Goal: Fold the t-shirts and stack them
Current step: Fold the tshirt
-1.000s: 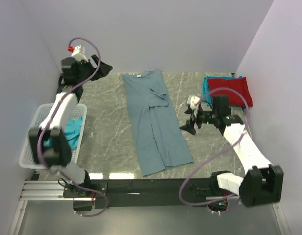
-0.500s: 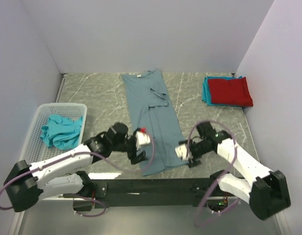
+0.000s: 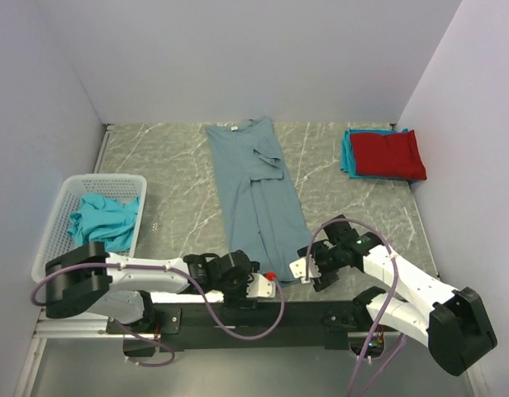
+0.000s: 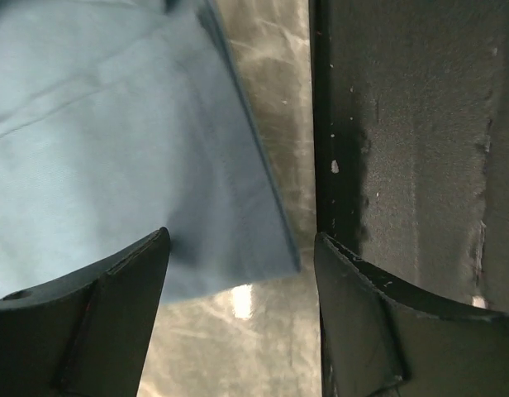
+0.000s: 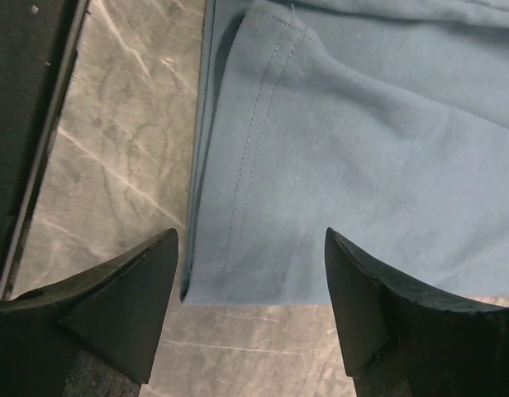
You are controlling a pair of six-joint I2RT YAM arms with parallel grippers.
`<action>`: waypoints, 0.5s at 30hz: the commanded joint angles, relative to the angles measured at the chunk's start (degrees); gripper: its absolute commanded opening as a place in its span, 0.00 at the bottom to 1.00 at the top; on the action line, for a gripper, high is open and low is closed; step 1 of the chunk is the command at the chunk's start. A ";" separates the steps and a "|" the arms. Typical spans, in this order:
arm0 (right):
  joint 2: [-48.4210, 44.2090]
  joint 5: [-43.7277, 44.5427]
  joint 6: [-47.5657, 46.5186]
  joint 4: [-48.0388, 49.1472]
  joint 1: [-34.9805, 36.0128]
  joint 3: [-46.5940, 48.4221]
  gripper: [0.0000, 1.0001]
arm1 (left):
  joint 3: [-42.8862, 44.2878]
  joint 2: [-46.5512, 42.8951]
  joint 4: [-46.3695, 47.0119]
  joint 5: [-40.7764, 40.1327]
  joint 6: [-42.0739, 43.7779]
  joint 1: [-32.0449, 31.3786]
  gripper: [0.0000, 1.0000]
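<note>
The slate blue-grey t-shirt [image 3: 259, 194] lies folded lengthwise as a long strip in the middle of the table. My left gripper [image 3: 251, 283] is open over its near-left hem corner; the left wrist view shows that corner [image 4: 114, 149] between the spread fingers [image 4: 81, 331], gripper [image 4: 238, 273] empty. My right gripper [image 3: 309, 268] is open at the near-right hem corner; the right wrist view shows the stitched hem [image 5: 362, 165] just beyond the gripper [image 5: 250, 265]. A folded red t-shirt [image 3: 387, 154] lies on a teal one [image 3: 345, 153] at the back right.
A white basket [image 3: 56, 223] at the left holds a crumpled teal t-shirt [image 3: 102, 222]. The black rail [image 3: 205, 318] runs along the table's near edge, and it shows close beside the left fingers in the left wrist view [image 4: 420, 124]. Walls close in left, back and right.
The left arm has swung from the back-left corner down to the shirt's near-left hem. The right gripper has come from mid-table to the near-right hem corner. The shirt has not moved.
</note>
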 commanded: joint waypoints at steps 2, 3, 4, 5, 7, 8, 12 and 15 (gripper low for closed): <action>-0.19 3.44 1.13 4.60 2.29 -2.01 0.77 | 1.59 3.79 3.66 -6.12 1.37 -1.97 0.75; -0.28 4.31 1.74 4.87 2.55 -2.11 0.77 | 1.32 4.23 3.67 -6.93 1.46 -2.58 0.76; -0.37 4.67 1.75 4.96 2.90 -2.28 0.77 | 0.80 4.84 3.32 -7.46 1.46 -2.85 0.76; -0.46 5.02 1.66 5.48 3.34 -2.63 0.77 | 0.53 4.93 3.31 -7.46 1.29 -3.02 0.76; -0.55 6.34 1.40 5.92 3.87 -2.99 0.77 | -0.43 5.28 3.49 -7.46 1.11 -3.72 0.75; -0.46 6.78 1.22 6.36 4.39 -3.33 0.77 | -0.61 5.46 3.49 -9.46 0.94 -3.90 0.74; 0.07 8.80 0.78 7.86 5.63 -4.22 0.75 | -1.14 5.99 3.23 -12.90 0.67 -4.34 0.48; 0.68 10.21 0.87 9.09 7.12 -4.83 0.73 | -1.75 5.99 4.28 -14.40 0.76 -4.34 0.38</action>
